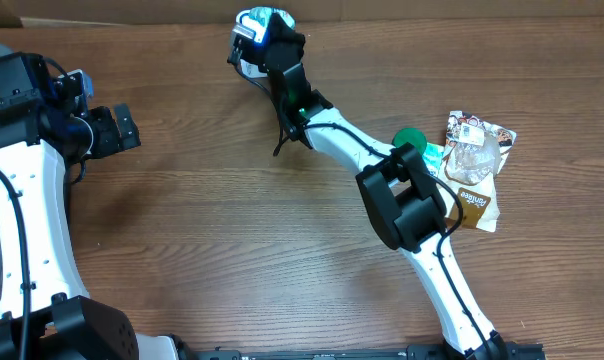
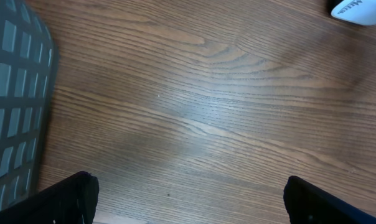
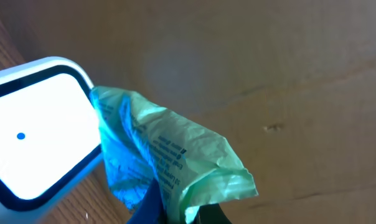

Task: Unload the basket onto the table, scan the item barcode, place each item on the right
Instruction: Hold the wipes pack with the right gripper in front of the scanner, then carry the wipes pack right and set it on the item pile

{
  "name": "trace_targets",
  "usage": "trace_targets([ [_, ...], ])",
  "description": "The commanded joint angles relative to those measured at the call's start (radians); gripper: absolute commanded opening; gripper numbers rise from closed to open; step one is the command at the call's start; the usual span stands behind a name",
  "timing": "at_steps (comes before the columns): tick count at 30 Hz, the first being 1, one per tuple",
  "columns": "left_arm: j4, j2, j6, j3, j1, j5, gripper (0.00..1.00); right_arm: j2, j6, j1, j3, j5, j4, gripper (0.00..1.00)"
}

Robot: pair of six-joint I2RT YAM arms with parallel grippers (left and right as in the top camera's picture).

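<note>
Your right gripper (image 1: 272, 32) reaches across the wood surface (image 1: 212, 220) to its far edge, clamped shut on a crumpled green packet (image 1: 267, 18) and holding it at the white scanner (image 1: 245, 42). In the right wrist view, the gripper (image 3: 175, 214) pinches the green packet (image 3: 169, 155) from below. The packet's left edge is against the rim of the scanner (image 3: 32, 134), whose dark-bordered face glows white with a small blue dot. Fine dark print runs across the packet's creased film, too small to read, and you cannot tell whether a barcode faces the scanner. Your left gripper (image 1: 130, 128) hangs over the left side of the surface, well apart from the scanner, its jaws spread wide and holding nothing. In the left wrist view, the left gripper (image 2: 194, 205) shows only its two black fingertips (image 2: 70, 196) at the bottom corners, with bare wood grain between them. A grey mesh panel (image 2: 14, 93) stands at the left edge, and part of a white object with dark lettering (image 2: 359, 9) sits at the top right. On the right side of the surface, just beside the right arm's elbow, lies a small pile of other items. It holds a round green piece (image 1: 410, 138), a clear crinkled wrapper (image 1: 475, 158) over printed packets, and a brown packet (image 1: 479, 205) at the near end of the pile.
</note>
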Motion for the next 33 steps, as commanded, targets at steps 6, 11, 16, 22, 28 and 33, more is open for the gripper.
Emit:
trace_targets([
  [6,0.000,0.002,0.016,0.006,-0.002,0.000,1.00,-0.349,0.349,0.023,0.014,0.124,-0.274,0.04],
  [11,0.000,0.002,0.016,0.006,-0.002,0.000,1.00,-0.552,0.707,0.040,0.014,0.088,-0.680,0.04],
  [16,0.000,0.002,0.016,0.006,-0.002,0.000,1.00,-0.754,1.063,0.012,0.015,-0.094,-1.129,0.04],
  [22,0.000,0.002,0.016,0.006,-0.002,0.000,1.00,-0.909,1.281,-0.145,0.015,-0.395,-1.531,0.04],
  [28,0.000,0.002,0.016,0.006,-0.002,0.000,1.00,-0.930,1.292,-0.374,0.011,-0.625,-1.770,0.04],
  [33,0.000,0.002,0.016,0.006,-0.002,0.000,1.00,-0.930,1.326,-0.577,0.001,-0.732,-1.859,0.04],
])
